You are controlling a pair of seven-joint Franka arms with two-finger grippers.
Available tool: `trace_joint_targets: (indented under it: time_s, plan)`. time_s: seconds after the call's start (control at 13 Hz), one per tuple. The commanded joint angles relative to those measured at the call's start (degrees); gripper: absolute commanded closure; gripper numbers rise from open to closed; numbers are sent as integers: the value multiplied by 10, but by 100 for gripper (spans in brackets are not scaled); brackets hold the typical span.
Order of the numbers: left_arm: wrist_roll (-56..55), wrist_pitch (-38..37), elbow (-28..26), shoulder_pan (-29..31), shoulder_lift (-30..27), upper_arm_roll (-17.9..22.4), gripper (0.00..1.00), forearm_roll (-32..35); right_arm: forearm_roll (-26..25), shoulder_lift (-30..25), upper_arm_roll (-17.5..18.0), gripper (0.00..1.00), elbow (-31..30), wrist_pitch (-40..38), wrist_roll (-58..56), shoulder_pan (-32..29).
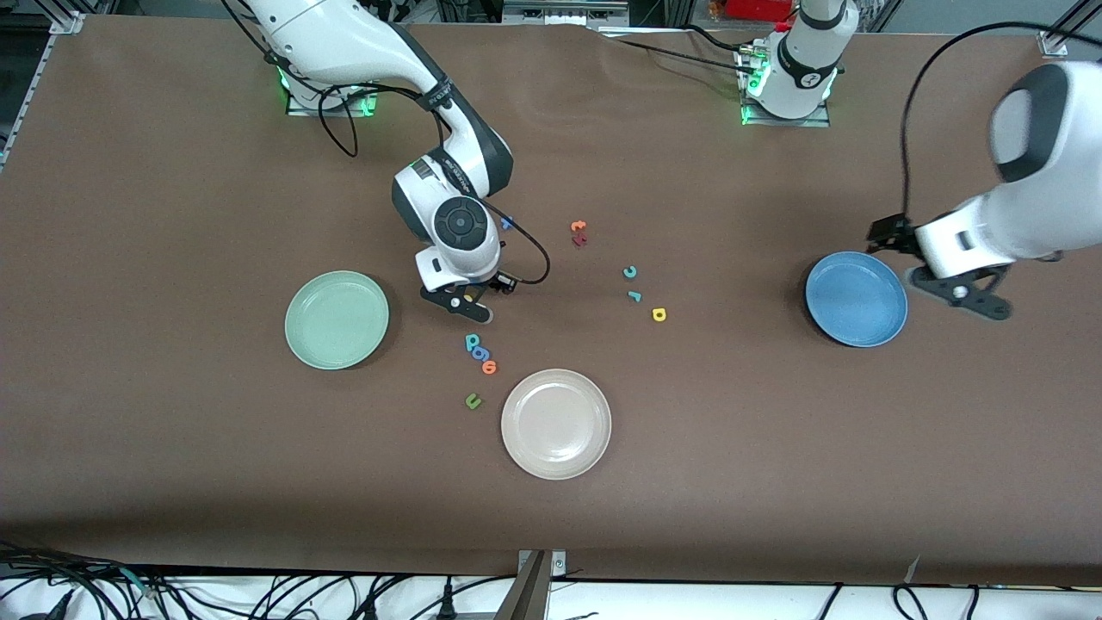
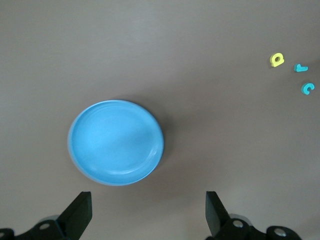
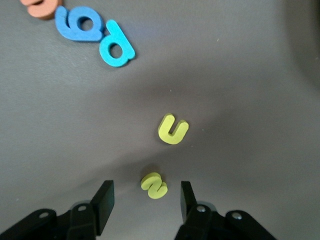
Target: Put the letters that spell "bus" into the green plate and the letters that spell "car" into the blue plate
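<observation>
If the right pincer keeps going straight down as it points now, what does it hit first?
Most likely the yellow s, lying between the fingers of the right pincer. The yellow u lies just clear of them. Height above the table is unclear.

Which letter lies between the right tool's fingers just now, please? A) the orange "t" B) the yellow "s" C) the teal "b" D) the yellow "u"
B: in the right wrist view the yellow "s" lies on the table between the right tool fingers, which stand apart and clear of it.

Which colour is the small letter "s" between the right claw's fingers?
Yellow: the "s" shows best in the right wrist view.
</observation>
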Motion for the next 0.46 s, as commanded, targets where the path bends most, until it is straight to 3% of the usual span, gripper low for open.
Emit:
trace_joint_targets:
  time_s: [0.0,0.15,0.31,0.39]
  plan:
    - [-126,16,-20,-57,17,-7,1,-1,-28,5,-7,41,-13,16,24,17]
    - [-200,45,-35,-83,33,-25,1,-20,-34,10,-7,41,-17,19,24,16]
    - [-203,133,-91,-106,34,-34,1,-51,-33,10,-7,42,-15,20,25,15]
    - [-210,174,-112,-124,41,-34,1,-54,-33,13,-7,47,-16,20,25,16]
